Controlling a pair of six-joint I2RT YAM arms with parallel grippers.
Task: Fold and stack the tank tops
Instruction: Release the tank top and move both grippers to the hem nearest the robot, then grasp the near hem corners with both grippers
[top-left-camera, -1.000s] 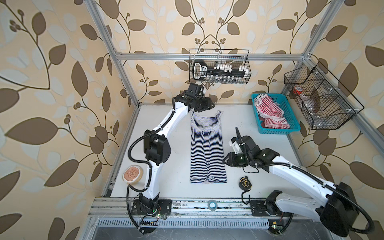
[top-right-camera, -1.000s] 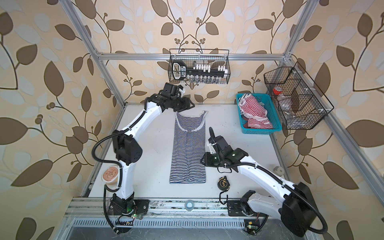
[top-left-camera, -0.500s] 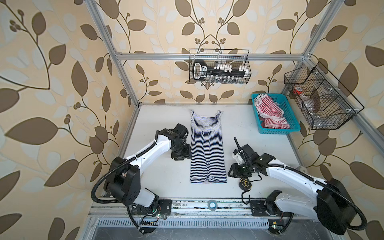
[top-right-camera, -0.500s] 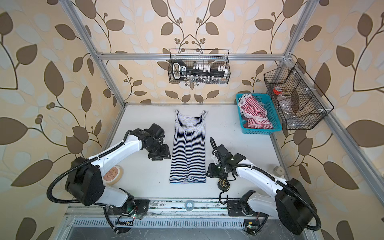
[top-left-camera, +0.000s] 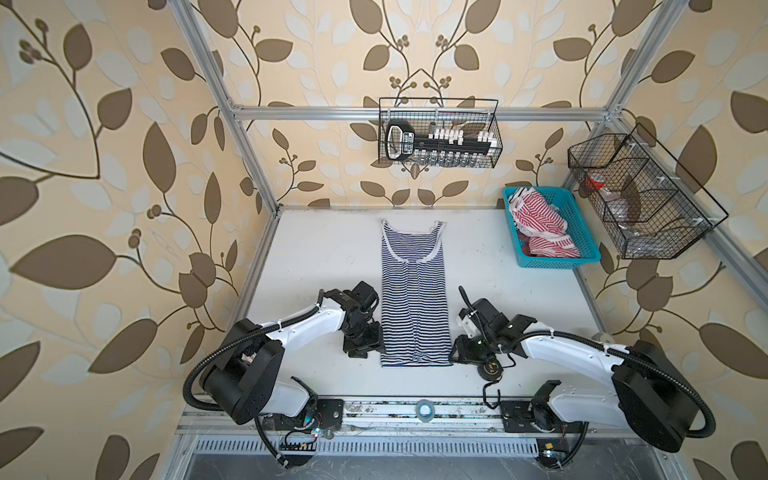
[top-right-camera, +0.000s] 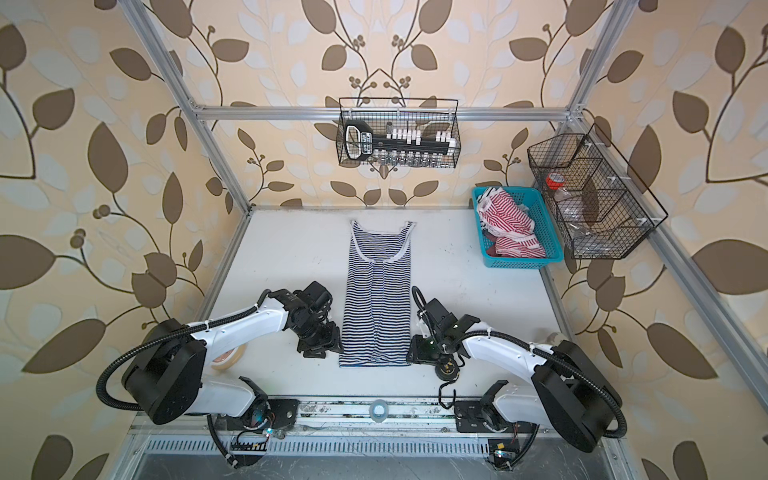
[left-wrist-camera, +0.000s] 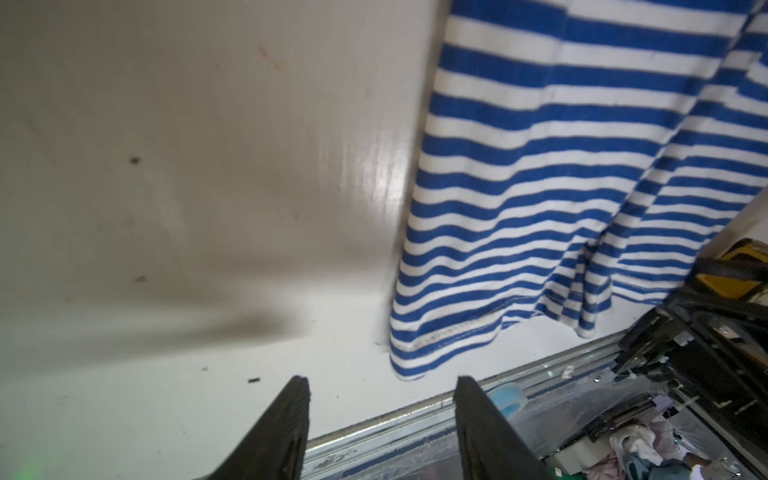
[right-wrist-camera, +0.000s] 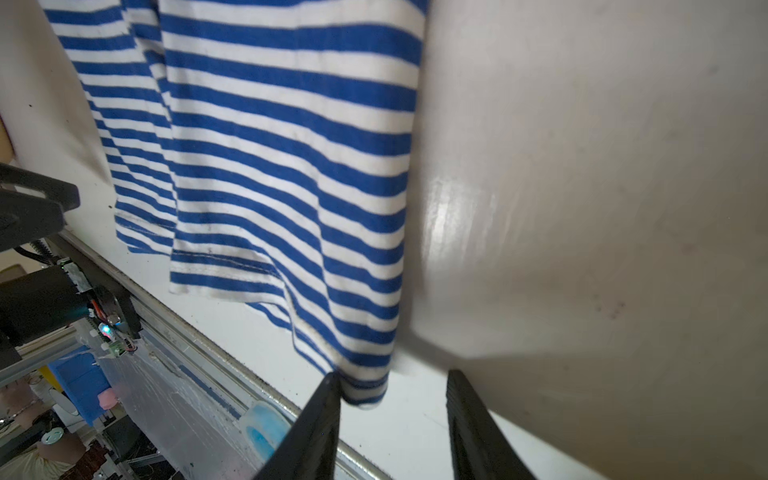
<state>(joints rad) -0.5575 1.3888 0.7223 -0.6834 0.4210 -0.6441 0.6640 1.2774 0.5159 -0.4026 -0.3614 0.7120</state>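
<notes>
A navy-and-white tank top (top-left-camera: 415, 299) (top-right-camera: 376, 299) lies flat on the white table, folded into a long narrow strip with its neck at the far end and its hem near me. My left gripper (top-left-camera: 365, 347) (left-wrist-camera: 382, 399) is open beside the hem's left corner (left-wrist-camera: 409, 361), which lies just ahead of its fingers. On the other side, my right gripper (top-left-camera: 459, 353) (right-wrist-camera: 392, 395) is open, with the hem's right corner (right-wrist-camera: 365, 390) between its fingers and against one finger (right-wrist-camera: 322, 411). Red-and-white tank tops (top-left-camera: 540, 224) (top-right-camera: 507, 224) lie crumpled in a blue basket (top-left-camera: 582, 245).
A black wire basket (top-left-camera: 438, 133) hangs on the back rail and another (top-left-camera: 640, 199) on the right rail. A small black round object (top-left-camera: 492, 370) lies by my right gripper. A tape roll (top-left-camera: 424, 409) sits on the front rail.
My left arm swung from the top's far neck end back to the near hem's left corner. My right gripper slid nearer, down to the hem's right corner.
</notes>
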